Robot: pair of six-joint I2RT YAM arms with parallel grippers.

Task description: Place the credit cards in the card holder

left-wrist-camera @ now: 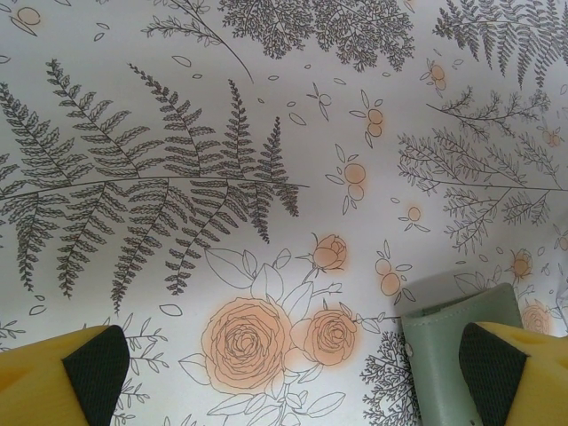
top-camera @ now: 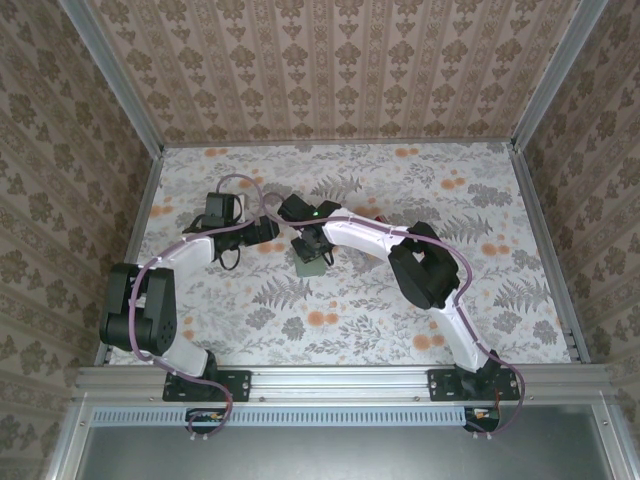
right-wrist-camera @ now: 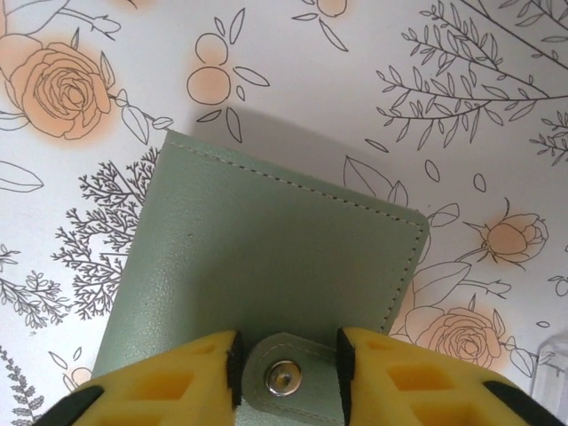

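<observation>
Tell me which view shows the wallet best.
Right wrist: the wallet close up, with stitching and snap tab inside the right tool. Left wrist catches one corner; top shows a small green patch by the arms.

Top cam: high, behind arm bases [top-camera: 215,382], looks down on whole table [top-camera: 400,190]. 2 wrist cams: close, facing table; all 3 views share wallet [right-wrist-camera: 266,257].

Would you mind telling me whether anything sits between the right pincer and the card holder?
Nothing visible does: the right pincer straddles the snap tab of the card holder.
</observation>
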